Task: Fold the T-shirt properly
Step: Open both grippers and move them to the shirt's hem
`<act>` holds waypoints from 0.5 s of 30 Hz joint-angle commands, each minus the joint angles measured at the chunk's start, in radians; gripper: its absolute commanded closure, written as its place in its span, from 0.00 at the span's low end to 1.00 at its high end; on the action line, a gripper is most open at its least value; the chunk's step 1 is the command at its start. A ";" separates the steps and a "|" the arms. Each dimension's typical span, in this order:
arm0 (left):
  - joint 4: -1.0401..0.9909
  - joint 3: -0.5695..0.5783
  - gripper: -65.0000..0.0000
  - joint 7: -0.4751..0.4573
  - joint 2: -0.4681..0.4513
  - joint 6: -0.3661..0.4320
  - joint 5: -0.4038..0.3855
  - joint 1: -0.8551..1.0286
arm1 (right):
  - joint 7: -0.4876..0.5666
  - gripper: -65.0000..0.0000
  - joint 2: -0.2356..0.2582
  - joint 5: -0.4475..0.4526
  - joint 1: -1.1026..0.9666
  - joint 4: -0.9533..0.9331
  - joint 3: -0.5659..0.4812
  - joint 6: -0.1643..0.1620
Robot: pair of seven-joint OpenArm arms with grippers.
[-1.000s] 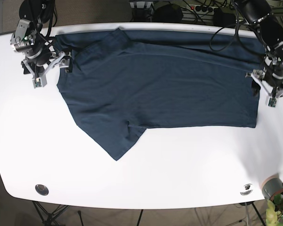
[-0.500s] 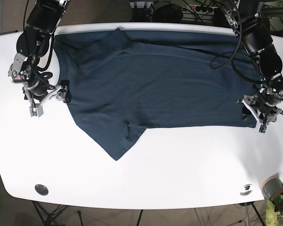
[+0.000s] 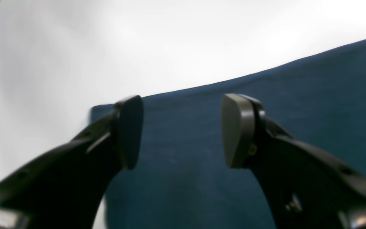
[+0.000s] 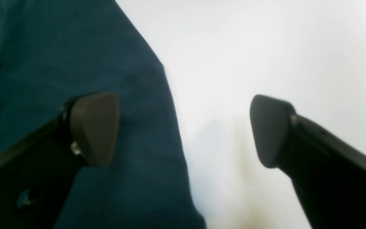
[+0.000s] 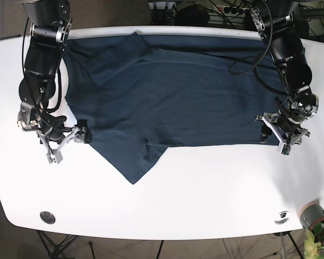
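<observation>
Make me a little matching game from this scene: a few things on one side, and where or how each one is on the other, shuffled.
Things:
1. T-shirt
2. left gripper
3. right gripper
4. table

States:
A. open, at the shirt's edge on the base view's left
B. white, bare along the near side
C. dark blue, partly folded
D. open, over the shirt's corner on the base view's right

Pairs: 1-C, 2-D, 3-A, 4-B

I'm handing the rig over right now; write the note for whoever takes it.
Left claw: open, over the T-shirt corner at the near hem, nothing gripped.
Right claw: open, straddling the shirt's side edge, one finger over cloth, one over the bare table.
Shirt lies partly folded on the white table, one sleeve sticking out toward the front edge.
Done: far side folded over.
Left: grip both spots, then fold.
</observation>
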 commanded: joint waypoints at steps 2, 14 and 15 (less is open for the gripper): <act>0.018 -0.002 0.46 -0.021 -0.019 0.012 -0.012 -0.020 | 0.088 0.04 0.021 0.013 0.092 -0.099 -0.048 0.000; 0.018 -0.006 0.46 -0.021 -0.022 0.014 -0.012 0.006 | 0.257 0.04 0.015 0.014 0.220 -0.338 -0.247 0.006; 0.018 -0.006 0.46 -0.021 -0.025 0.014 -0.012 0.013 | 0.259 0.04 0.012 0.014 0.220 -0.338 -0.256 0.004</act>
